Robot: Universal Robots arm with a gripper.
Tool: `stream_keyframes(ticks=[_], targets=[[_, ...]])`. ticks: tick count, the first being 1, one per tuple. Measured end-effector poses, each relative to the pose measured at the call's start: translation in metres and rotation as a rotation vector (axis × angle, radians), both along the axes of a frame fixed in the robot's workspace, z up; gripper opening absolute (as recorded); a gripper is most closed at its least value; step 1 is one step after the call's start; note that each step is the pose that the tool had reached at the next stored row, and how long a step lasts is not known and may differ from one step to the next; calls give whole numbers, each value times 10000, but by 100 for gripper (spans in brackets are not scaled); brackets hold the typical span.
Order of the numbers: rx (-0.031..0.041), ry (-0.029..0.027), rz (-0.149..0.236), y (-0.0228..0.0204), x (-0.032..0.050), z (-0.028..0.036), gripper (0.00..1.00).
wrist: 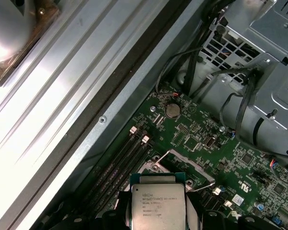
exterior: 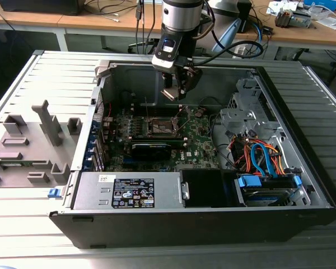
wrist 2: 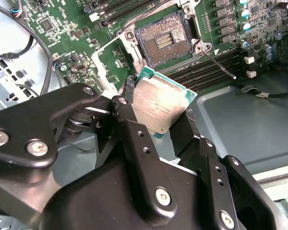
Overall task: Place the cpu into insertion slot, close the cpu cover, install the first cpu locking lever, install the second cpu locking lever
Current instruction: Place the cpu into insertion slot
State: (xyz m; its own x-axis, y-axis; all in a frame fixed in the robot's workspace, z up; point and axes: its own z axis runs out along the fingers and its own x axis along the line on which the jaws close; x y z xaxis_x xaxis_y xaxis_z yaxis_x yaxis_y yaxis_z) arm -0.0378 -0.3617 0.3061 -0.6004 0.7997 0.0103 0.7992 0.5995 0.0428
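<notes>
The cpu point(wrist 2: 161, 103), a small square chip with a silver-grey top, hangs in the air with my gripper point(wrist 2: 159, 100) shut on its two opposite edges. In the exterior view the gripper point(exterior: 176, 92) hovers over the green board, a short way above the insertion slot point(exterior: 161, 126). The slot's point(wrist 2: 164, 45) brownish pin field lies bare in the second wrist view, just beyond the chip. The cpu cover point(wrist 2: 102, 72) stands swung open beside the slot. A thin locking lever point(wrist 2: 220, 64) sticks up from a corner of the slot. In the first wrist view the cpu point(wrist: 157, 206) sits between the black fingers point(wrist: 194, 211).
The board lies inside an open computer case point(exterior: 302, 140). A power supply point(exterior: 129, 193) fills the front, and a drive cage with orange and blue cables point(exterior: 263, 162) is on the exterior view's right. A black card point(exterior: 151, 148) sits just before the slot. Grey fixtures point(exterior: 33, 140) stand outside.
</notes>
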Motion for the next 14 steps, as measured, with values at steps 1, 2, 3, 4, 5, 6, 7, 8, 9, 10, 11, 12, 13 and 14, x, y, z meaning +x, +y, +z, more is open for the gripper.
stream_keyframes(ticks=[1,2,3,4,5,6,7,8,9,10,11,12,13,14], targets=[[-1,0,-12,0,0,0,55],[0,0,-32,0,0,-1,55],[0,0,-48,0,0,-2,55],[0,0,-58,0,0,-2,55],[0,0,-74,0,0,-3,55],[0,0,-84,0,0,-3,55],[0,0,-102,0,0,-3,55],[-1,0,-122,0,0,-4,55],[-1,0,-132,0,0,-4,55],[-2,0,-150,0,0,-5,55],[-4,0,-180,0,0,-6,55],[-4,0,-197,0,0,-6,55],[-5,0,-210,0,0,-6,55],[-4,0,-228,0,0,-6,55]])
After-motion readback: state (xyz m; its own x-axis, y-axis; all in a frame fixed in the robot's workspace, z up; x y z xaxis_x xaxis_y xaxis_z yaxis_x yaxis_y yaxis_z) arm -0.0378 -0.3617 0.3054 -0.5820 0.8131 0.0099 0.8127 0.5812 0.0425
